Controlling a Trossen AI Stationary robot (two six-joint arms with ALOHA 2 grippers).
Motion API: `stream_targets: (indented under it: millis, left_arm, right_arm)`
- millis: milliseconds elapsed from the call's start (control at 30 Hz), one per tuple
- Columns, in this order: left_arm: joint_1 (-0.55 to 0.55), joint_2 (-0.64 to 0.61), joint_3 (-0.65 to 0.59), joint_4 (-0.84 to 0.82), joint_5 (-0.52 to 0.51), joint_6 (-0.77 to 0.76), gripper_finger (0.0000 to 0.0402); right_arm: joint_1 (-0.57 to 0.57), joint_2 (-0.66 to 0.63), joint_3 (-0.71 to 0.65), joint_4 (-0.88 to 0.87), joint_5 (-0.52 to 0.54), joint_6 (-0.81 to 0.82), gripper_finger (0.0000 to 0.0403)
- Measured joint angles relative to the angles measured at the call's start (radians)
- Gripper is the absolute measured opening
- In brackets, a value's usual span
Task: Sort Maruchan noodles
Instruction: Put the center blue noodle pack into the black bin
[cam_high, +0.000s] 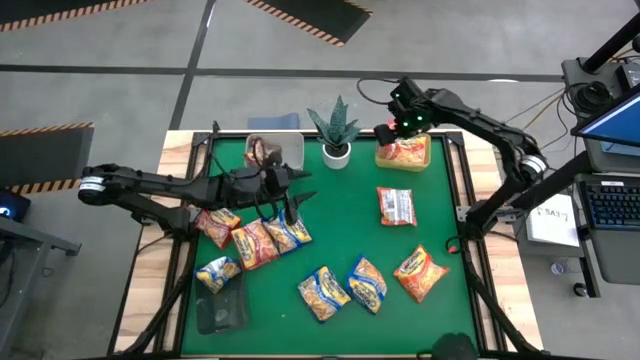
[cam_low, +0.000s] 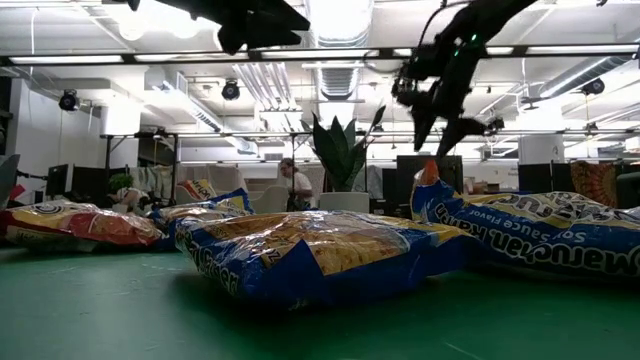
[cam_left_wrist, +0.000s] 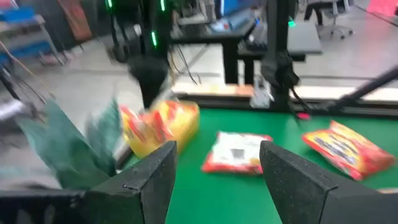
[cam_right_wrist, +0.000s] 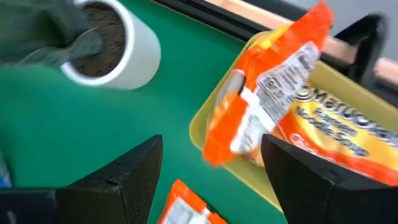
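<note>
Several Maruchan noodle packets lie flat on the green table: a cluster (cam_high: 255, 240) at the left, three more (cam_high: 367, 283) near the front, and a red-white one (cam_high: 397, 205) right of centre. At the far right a yellow tray (cam_high: 428, 150) holds orange packets. One of them (cam_right_wrist: 267, 93) leans tilted over the tray's rim (cam_right_wrist: 199, 134), and another (cam_right_wrist: 348, 124) lies inside. My right gripper (cam_high: 385, 132) (cam_right_wrist: 211, 168) hangs open above that tray, pointing steeply down. My left gripper (cam_high: 305, 190) (cam_left_wrist: 217, 168) hovers open and nearly level above the left cluster, with nothing between its fingers.
A potted green plant (cam_high: 335, 130) in a white pot (cam_right_wrist: 115, 53) stands just left of the yellow tray. A clear container (cam_high: 275, 150) sits at the far left and a dark one (cam_high: 220, 310) at the near left. The right arm's frame (cam_left_wrist: 273, 56) borders the right edge.
</note>
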Motion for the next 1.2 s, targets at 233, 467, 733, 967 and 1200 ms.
stream_targets:
  millis: [233, 467, 733, 967, 1200]
  left_arm:
    - [-0.069, 0.049, -0.020, -0.185, 0.000, -0.264, 0.0212]
    - [-0.156, 0.104, -0.023, -0.294, 0.022, -0.467, 0.0212]
    - [-0.176, 0.102, 0.030, -0.520, 0.026, -0.594, 0.0211]
    - [-0.171, 0.102, 0.039, -0.704, 0.015, -0.427, 0.0204]
    - [-0.112, 0.100, 0.036, -0.715, 0.052, -0.367, 0.0196]
  right_arm:
    - [0.036, -0.228, -0.072, -0.050, 0.001, -0.113, 0.0252]
    - [0.153, -0.528, -0.324, 0.071, -0.006, -0.140, 0.0253]
    - [0.335, -0.768, -0.594, 0.415, -0.127, -0.029, 0.0250]
    - [0.443, -0.826, -0.689, 0.554, -0.140, -0.063, 0.0239]
    - [0.501, -0.830, -0.778, 0.665, -0.140, -0.075, 0.0235]
